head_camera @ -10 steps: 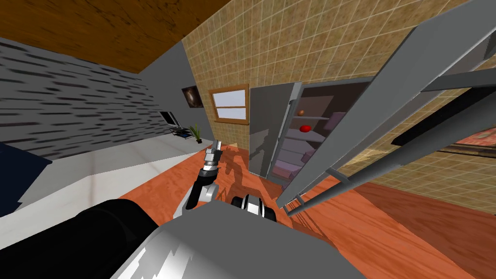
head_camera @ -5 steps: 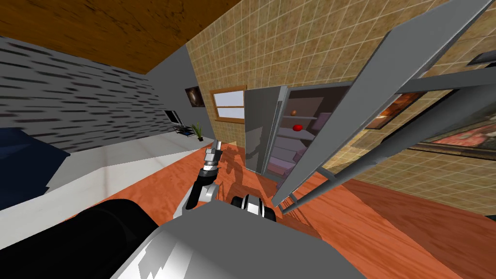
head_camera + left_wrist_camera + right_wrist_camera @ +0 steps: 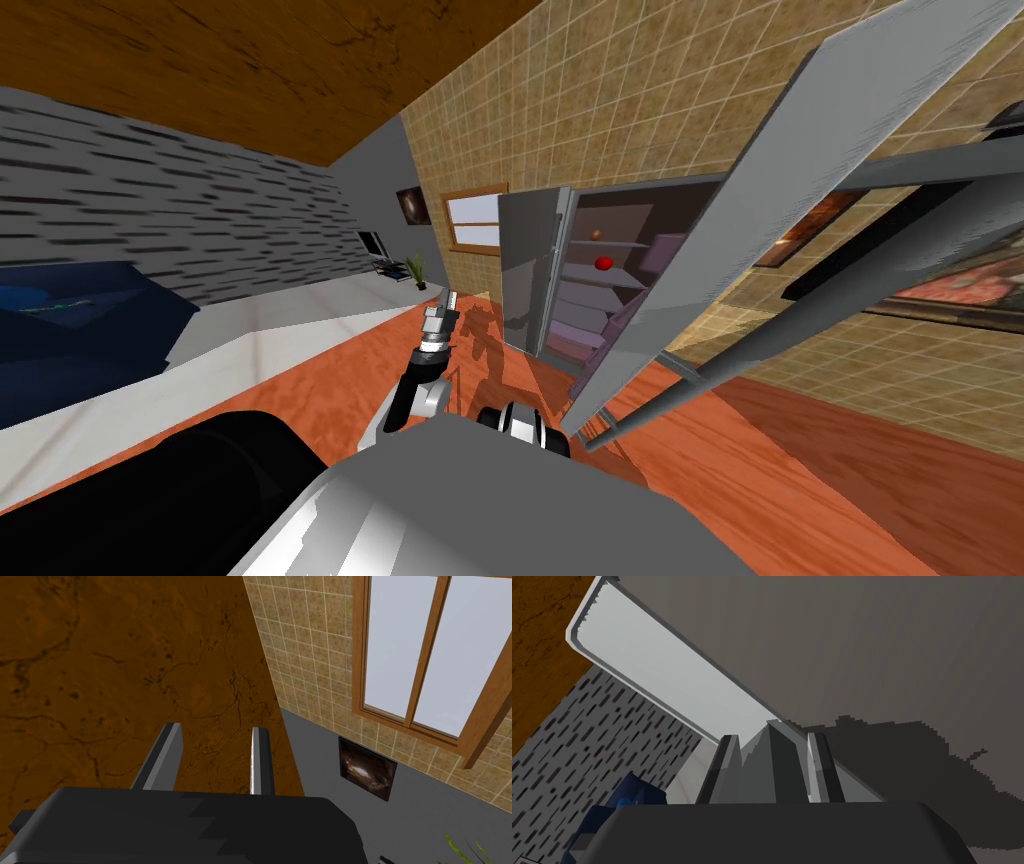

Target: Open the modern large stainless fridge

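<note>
Fridge [image 3: 600, 285] stands ahead of me against the tiled wall [image 3: 620, 110], both doors swung out, shelves showing. R gripper [image 3: 772, 737] is clamped on the handle [image 3: 662, 671] of the R door [image 3: 892, 651]. Its fingers press the bar's two sides near one end, and the bar runs away from me along the door face. In head view that door is the big grey slab close on my right, nearly edge-on, so I judge it well open. L door [image 3: 528, 270] is out too. L gripper [image 3: 445, 300] is raised in front of me over the floor [image 3: 800, 470], well apart from the fridge, fingers part-way apart w/ nothing between.

Step in hand, as I read it: finish the R door's swing.
- Pull along the arc about the hinge, not straight back, else the bar twists in the fingers & may slip out.
- Hold sits near the bar's end, so there's little margin: squeeze firm, and turn the wrist w/ the door so the fingers sit square to the bar.
- Go slow near full travel and don't force past the stop.
- Door is v. near me, so the base should give it room.
- Best to hold the L arm clear of both doors' sweep.
</note>
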Tool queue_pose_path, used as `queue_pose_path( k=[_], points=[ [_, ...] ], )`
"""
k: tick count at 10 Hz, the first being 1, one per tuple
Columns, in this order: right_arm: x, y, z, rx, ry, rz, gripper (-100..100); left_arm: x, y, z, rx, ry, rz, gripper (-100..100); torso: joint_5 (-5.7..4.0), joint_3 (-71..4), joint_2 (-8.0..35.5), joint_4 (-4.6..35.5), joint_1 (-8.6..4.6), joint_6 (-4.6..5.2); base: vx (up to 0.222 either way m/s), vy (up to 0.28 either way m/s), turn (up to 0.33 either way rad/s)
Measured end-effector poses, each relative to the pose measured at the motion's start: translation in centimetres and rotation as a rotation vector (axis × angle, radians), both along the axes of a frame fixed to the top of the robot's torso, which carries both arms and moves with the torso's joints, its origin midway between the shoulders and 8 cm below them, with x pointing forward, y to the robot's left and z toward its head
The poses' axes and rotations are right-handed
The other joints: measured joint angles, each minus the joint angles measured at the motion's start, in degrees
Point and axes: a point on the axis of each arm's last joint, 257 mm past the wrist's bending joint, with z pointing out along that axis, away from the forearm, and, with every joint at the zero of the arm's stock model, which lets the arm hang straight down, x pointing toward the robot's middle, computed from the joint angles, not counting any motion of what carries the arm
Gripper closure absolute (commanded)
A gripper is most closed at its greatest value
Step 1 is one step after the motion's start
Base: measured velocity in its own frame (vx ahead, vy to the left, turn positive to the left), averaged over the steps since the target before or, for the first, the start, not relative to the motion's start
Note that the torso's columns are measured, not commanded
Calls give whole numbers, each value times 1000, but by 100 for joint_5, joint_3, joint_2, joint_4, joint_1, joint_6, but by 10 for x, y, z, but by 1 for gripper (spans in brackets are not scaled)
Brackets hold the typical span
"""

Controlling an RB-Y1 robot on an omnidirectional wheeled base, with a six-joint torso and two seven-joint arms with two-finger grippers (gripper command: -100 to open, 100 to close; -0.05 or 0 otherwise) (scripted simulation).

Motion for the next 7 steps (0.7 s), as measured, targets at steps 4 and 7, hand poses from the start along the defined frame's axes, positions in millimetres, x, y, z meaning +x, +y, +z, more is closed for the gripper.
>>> queue_pose_path(
  k=[4, 7],
  points=[
    [-10, -49, -7, 32, 19, -140, -100, 0, 0, 0, 0, 0, 0, 0, -35, -1, -13, -5, -67, 14, -57, -177, 59],
    [-37, -127, -22, 126, 30, -321, -100, 0, 0, 0, 0, 1, 0, 0, 6, 11, 15, 16, 21, 16, -51, -108, -19]
  ],
)
